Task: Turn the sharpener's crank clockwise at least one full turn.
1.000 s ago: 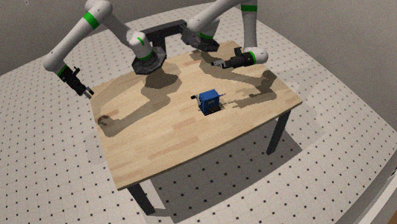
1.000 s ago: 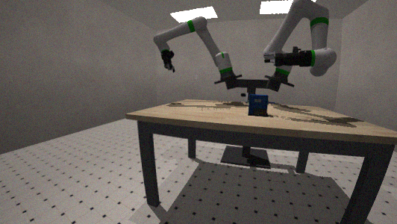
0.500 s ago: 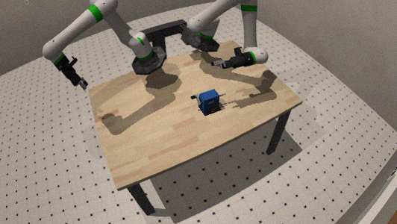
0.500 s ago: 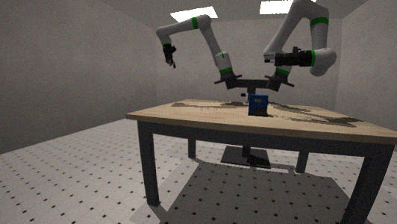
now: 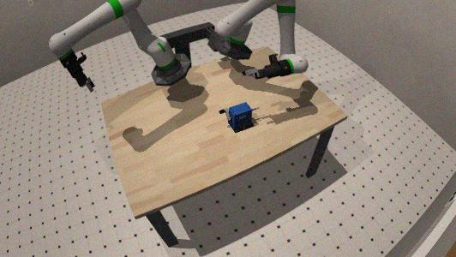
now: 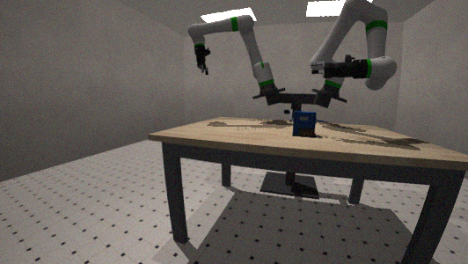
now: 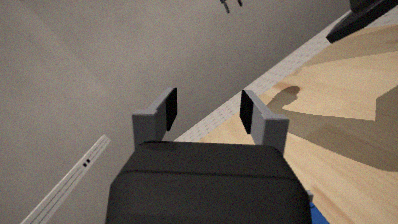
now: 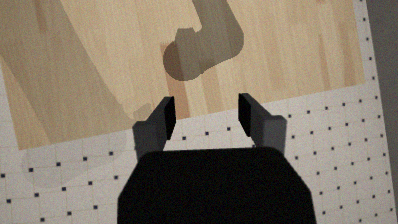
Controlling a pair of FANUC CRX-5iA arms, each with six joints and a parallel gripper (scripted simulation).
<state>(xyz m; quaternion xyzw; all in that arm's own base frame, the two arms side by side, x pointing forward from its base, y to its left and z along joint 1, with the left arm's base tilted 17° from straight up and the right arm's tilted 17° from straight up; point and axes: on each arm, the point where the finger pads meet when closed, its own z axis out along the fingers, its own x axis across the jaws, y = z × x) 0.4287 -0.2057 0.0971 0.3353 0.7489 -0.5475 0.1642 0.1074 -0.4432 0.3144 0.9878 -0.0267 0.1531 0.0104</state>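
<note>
Black-knobbed crank jutted from blue boxy sharpener toward right gripper's side, well apart; both grippers' fingers wide.

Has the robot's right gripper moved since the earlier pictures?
Yes. In the top view, the right gripper has shifted toward the picture's upper left, away from the table.
</note>
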